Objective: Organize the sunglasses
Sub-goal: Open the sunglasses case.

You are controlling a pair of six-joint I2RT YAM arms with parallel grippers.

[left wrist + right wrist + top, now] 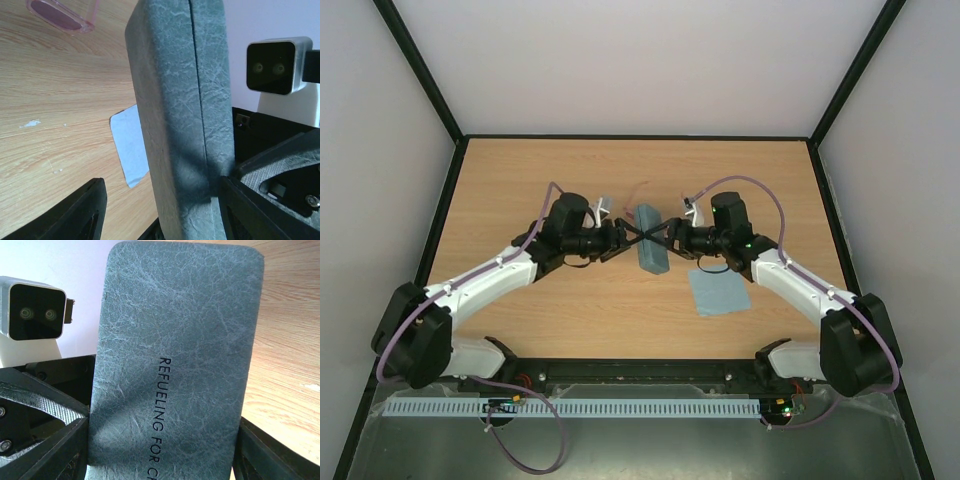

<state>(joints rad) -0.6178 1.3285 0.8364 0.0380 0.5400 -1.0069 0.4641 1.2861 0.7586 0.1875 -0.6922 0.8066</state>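
The closed grey-blue case (651, 252) lies mid-table between both grippers, and it fills the right wrist view (175, 355). My right gripper (161, 440) (672, 238) is shut on the case, a finger pressed against each long side. My left gripper (160, 200) (623, 241) is open around the case's (180, 110) other end. Its right finger touches the case and its left finger (75, 212) stands clear of it. The sunglasses (636, 192) lie just behind the case, and one pink lens (62, 15) shows at the top of the left wrist view.
A square light-blue cloth (718, 291) lies flat to the right of the case, near the right arm; a corner of the cloth (129, 145) shows past the case in the left wrist view. Black frame rails border the table.
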